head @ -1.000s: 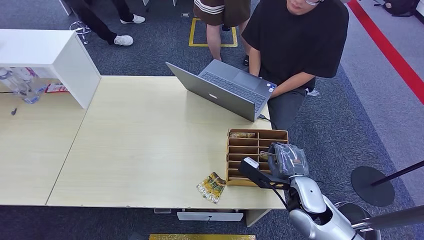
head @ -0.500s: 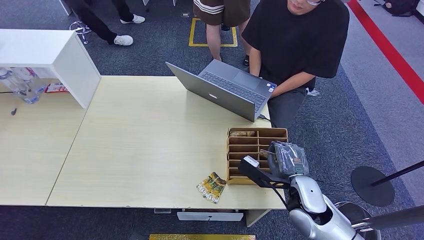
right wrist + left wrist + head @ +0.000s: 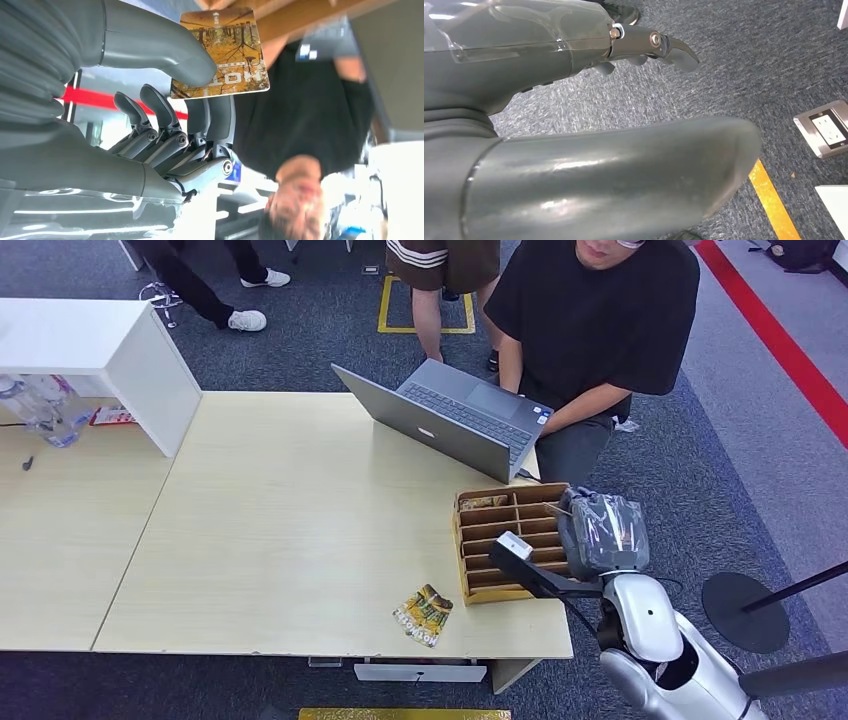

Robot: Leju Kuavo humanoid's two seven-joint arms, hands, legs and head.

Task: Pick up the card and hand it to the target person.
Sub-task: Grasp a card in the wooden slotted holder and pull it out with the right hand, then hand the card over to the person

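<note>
A yellow-brown picture card [image 3: 225,55] is pinched between the thumb and fingers of my right hand [image 3: 150,125]. In the head view that hand [image 3: 603,530] hovers at the right end of the wooden divided box [image 3: 500,540], at the table's right edge. The person in a black shirt [image 3: 600,320] sits just beyond it behind a laptop, and in the right wrist view the card is lifted in front of this person [image 3: 305,100]. My left hand [image 3: 524,50] hangs over grey carpet with nothing in it, its fingers [image 3: 669,47] apart from the thumb.
An open grey laptop [image 3: 450,420] stands on the table [image 3: 280,520] in front of the person. Loose cards [image 3: 423,615] lie near the table's front edge, left of the box. A white cabinet [image 3: 100,350] sits at the far left. Other people's legs [image 3: 440,290] stand behind.
My right hand has risen out of the box with the card and moved right and away, towards the person. The box has shifted and turned a little.
</note>
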